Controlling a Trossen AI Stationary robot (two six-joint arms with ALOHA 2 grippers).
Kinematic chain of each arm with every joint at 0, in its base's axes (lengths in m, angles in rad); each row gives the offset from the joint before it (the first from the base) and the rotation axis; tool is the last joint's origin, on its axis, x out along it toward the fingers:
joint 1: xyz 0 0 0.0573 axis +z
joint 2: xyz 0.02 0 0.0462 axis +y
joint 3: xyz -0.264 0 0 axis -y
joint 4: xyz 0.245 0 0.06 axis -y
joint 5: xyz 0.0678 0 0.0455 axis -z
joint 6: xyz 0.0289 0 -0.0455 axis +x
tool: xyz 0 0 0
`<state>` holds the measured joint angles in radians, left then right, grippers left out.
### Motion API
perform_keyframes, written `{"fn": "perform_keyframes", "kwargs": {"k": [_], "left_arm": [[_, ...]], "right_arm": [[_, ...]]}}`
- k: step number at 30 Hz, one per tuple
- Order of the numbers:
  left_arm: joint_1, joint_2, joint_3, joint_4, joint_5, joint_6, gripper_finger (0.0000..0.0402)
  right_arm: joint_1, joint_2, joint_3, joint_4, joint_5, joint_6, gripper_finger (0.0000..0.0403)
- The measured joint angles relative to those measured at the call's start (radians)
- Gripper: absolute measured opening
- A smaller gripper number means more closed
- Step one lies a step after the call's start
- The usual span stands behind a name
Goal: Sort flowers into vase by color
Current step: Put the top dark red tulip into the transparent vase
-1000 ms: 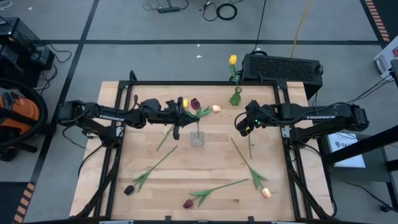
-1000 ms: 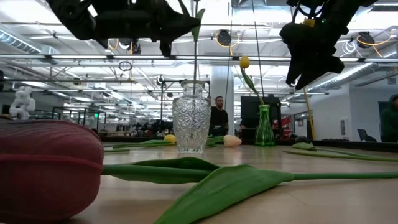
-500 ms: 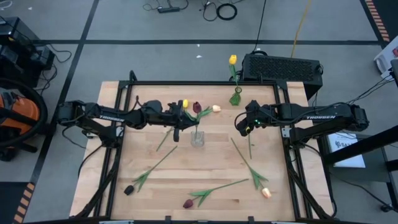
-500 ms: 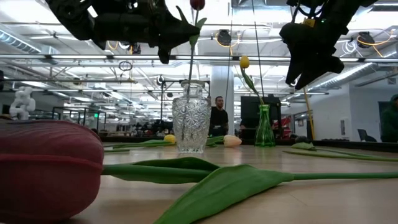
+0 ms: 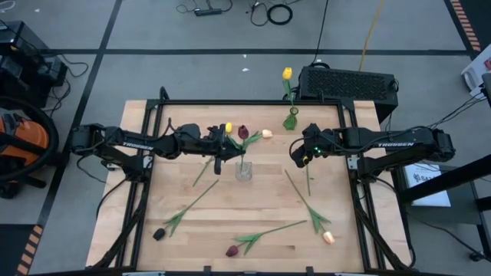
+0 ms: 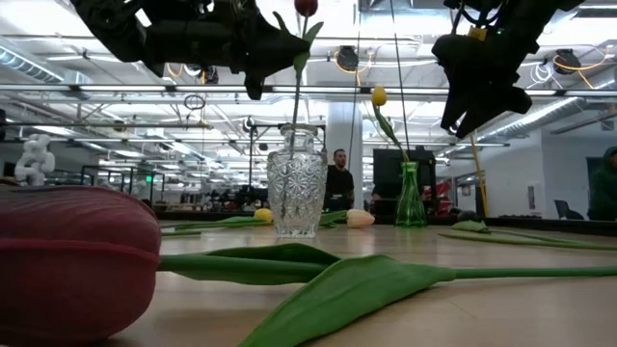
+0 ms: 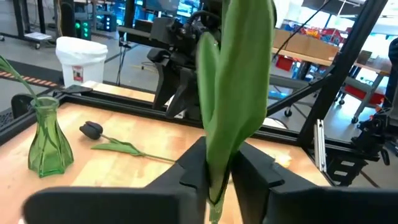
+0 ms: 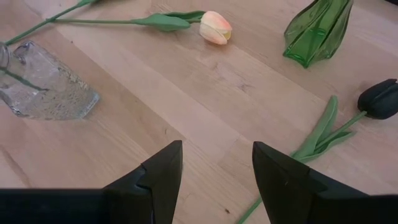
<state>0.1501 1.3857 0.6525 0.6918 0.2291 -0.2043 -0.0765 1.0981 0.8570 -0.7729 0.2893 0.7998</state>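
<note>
From above, the clear vase [image 5: 243, 172] stands near the middle of the counter [image 5: 184, 230] and serves as the landmark. A maroon tulip [image 5: 242, 132] stands in it, stem down in the glass, head leaning toward the far edge. The left end effector [image 5: 219, 159] hovers just beside the vase on its left. The right end effector [image 5: 296, 159] waits well to the vase's right. More flowers lie flat around: a peach one [image 5: 328, 237] and a maroon one [image 5: 232, 250] nearer the front edge than the vase, a dark one [image 5: 159, 234] front-left. A green vase [image 5: 291, 119] behind the clear one holds a yellow tulip [image 5: 287, 73].

At table level, the maroon stem rises out of the clear vase and the left end effector sits high beside it, right at the leaf.

The left wrist view shows a broad green leaf [image 7: 239, 93] between the dark fingers [image 7: 189, 168], jaws narrow and apparently slackening, so whether they grip cannot be told.

The right wrist view shows fingers [image 8: 158, 174] spread wide with nothing between them, bare wood below.

These tulips look light, thin-stemmed and springy; the leaves are soft and likely to fold. The firmer hold is probably mid-stem, below the head, clear of the leaf.
</note>
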Motion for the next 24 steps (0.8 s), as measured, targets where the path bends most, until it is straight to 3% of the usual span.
{"fn": "perform_keyframes", "kwargs": {"k": [10,16,24], "left_arm": [[0.000,0.000,0.000,0.004,0.004,-0.053,0.0179],[0.000,-0.015,0.001,-0.030,0.060,-0.055,0.0185],[0.019,-0.111,0.065,-0.364,0.023,0.060,0.0185]], "right_arm": [[0.000,0.000,0.000,-0.001,0.000,0.000,0.0187],[0.000,0.000,0.000,-0.001,0.000,0.000,0.0187],[0.000,0.000,0.000,-0.003,0.000,0.000,0.0187]]}}
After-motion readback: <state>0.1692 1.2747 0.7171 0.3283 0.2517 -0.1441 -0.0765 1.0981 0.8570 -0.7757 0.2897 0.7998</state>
